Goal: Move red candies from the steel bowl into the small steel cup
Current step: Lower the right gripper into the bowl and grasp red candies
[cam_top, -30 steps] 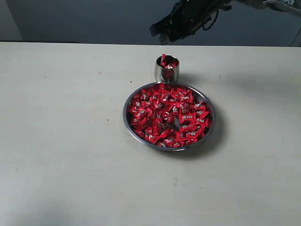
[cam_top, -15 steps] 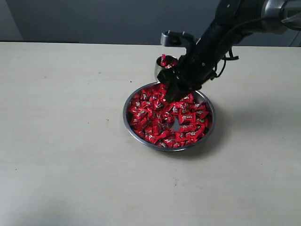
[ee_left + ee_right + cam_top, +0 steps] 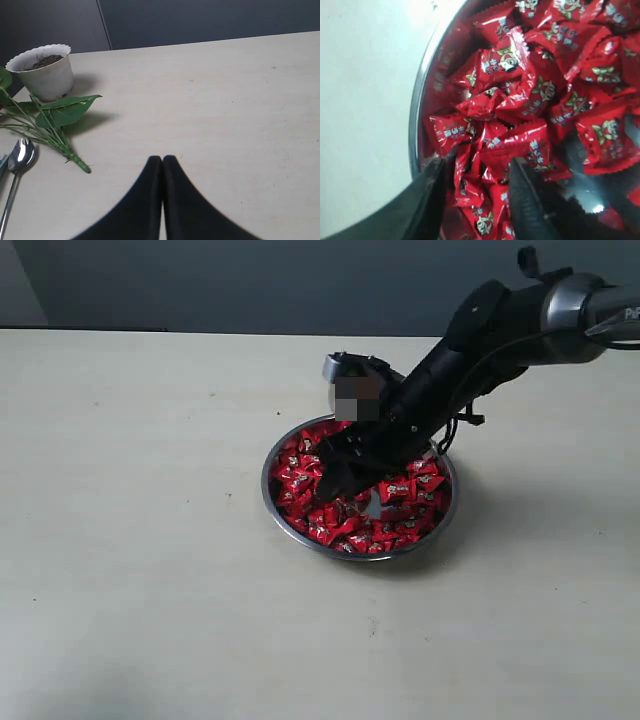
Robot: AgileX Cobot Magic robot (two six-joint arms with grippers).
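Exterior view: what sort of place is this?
Probably a staged lab tabletop, not a kitchen: pale table, dark wall behind, and props such as the steel bowl of red candies, a white pot and a spoon.

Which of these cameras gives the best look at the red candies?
The right wrist view: the red candies fill it, wrapper prints visible, the right gripper open among them. The exterior view shows them small in the steel bowl, partly behind the arm. The left wrist view shows none.
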